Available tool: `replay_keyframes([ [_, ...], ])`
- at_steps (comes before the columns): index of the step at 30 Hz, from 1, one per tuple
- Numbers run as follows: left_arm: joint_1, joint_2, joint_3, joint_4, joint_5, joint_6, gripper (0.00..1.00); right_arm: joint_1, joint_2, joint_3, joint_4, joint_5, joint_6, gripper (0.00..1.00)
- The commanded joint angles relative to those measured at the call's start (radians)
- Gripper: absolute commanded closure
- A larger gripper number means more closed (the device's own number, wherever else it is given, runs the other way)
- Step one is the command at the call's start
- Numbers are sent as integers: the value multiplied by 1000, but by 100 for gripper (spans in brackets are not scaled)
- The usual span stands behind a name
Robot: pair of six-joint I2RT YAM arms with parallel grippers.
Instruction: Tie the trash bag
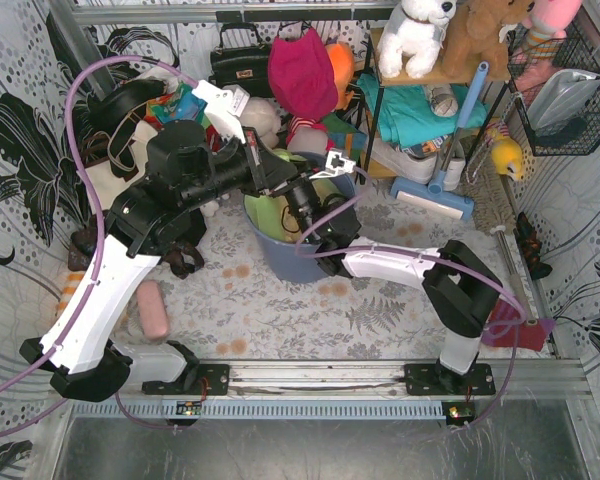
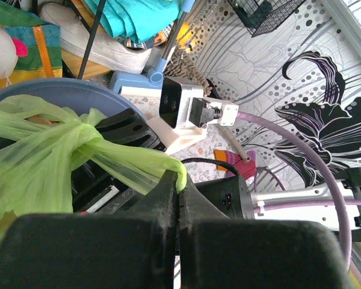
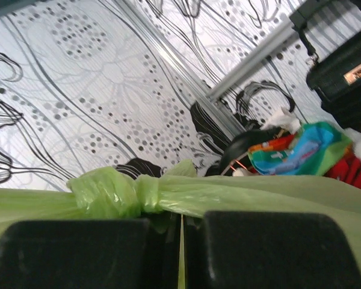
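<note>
We list one bag (image 1: 268,215), knotted, in the bin (image 1: 290,262) on the worktop (image 1: 280,310). Left claw (image 2: 178,195): pressed together on a bag tail. Right claw (image 3: 182,238): pinching film beside the knot (image 3: 105,192).

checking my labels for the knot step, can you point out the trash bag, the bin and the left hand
trash bag (image 3: 105,192), right wrist view, on the bunched lump of green film
bin (image 1: 285,262), top external view, on its blue-grey outer wall
left hand (image 2: 178,180), left wrist view, between its closed fingertips
</note>
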Motion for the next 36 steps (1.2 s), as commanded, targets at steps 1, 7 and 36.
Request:
replay_keyframes([
  [1,-5,-13,-6,66,37,-3,98,0,37,32,250,-55,-58,100],
  [7,-4,-22,-21,72,39,-2,98,-2,61,41,356,-168,-68,100],
  [36,462,-254,-407,518,167,-240,42,-6,18,-32,401,-269,-41,100],
])
